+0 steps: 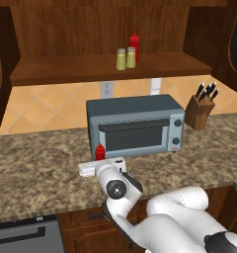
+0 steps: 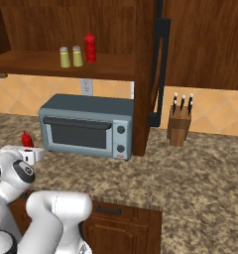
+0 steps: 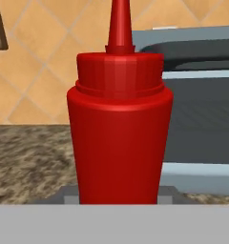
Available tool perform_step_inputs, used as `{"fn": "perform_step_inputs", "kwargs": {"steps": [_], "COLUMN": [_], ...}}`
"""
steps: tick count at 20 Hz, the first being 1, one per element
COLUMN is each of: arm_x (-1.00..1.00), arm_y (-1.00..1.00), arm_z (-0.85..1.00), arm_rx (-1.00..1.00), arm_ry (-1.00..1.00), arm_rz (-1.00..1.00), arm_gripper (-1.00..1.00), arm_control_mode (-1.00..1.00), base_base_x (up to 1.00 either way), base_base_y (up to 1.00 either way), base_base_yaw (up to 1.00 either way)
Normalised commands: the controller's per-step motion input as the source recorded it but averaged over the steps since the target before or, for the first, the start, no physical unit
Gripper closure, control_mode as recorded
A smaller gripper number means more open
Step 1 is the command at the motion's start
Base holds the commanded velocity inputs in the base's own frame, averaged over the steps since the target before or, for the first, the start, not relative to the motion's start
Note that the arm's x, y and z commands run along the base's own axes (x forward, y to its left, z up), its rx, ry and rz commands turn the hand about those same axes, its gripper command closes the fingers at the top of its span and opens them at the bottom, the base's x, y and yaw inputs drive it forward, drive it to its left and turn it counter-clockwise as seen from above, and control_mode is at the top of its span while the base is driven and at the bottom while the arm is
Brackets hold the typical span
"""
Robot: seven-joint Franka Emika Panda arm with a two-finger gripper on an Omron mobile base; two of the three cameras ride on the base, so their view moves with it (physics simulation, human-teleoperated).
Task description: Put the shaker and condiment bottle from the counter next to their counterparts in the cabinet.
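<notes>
The jaws look clamped on the condiment bottle (image 3: pixel 119 138): in the hand view its red body stands square between them, with the grey fingertips showing low on either side of it, and the narrow set of the gripper (image 1: pixel 101 159) fits a grip on the slim body. Gripped low on the body like this, the nozzle points straight up, which I take to be deliberate, so that the bottle can go onto a shelf upright.

From the left base view the bottle stands on, or just above, the tabletop (image 1: pixel 36 163), right in front of the toaster oven (image 1: pixel 135 125) at its left corner; I cannot tell whether it has left the surface yet. The white hand reaches in level from the near side, keeping clear of the oven door.

Up in the cabinet (image 1: pixel 96 29), on the plank shelf (image 1: pixel 66 69), two yellow-green shakers (image 1: pixel 126 58) stand side by side, touching or nearly so, with the matching red bottle (image 1: pixel 135 46) just behind them. So the shaker half of the job appears done, and the bare shelf beside that red twin is presumably where this bottle belongs.

A knife block (image 1: pixel 201 106) sits well off to the right, out of the likely path.
</notes>
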Motion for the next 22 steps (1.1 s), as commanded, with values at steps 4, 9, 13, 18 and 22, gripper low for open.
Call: {"fn": "perform_step_inputs", "kwargs": {"steps": [4, 9, 13, 18, 22], "arm_x": [-0.30, -0.36, -0.34, -0.20, -0.18], "arm_y": [-0.14, -0.07, -0.07, -0.07, -0.06], "arm_z": [0.43, 0.41, 0.45, 0.53, 0.48], "arm_rx": [-0.01, -0.01, 0.00, 0.00, -0.02], "arm_ry": [0.02, 0.00, 0.00, 0.00, 0.00], "arm_rz": [-0.07, -0.02, -0.01, -0.01, 0.00], "arm_gripper": [1.00, 1.00, 1.00, 1.00, 1.00], "arm_control_mode": [-1.00, -1.00, -1.00, -1.00, -1.00], "base_base_x": [0.00, 0.00, 0.00, 0.00, 0.00], "base_base_y": [0.00, 0.00, 0.00, 0.00, 0.00], "base_base_yaw": [0.00, 0.00, 0.00, 0.00, 0.00]}}
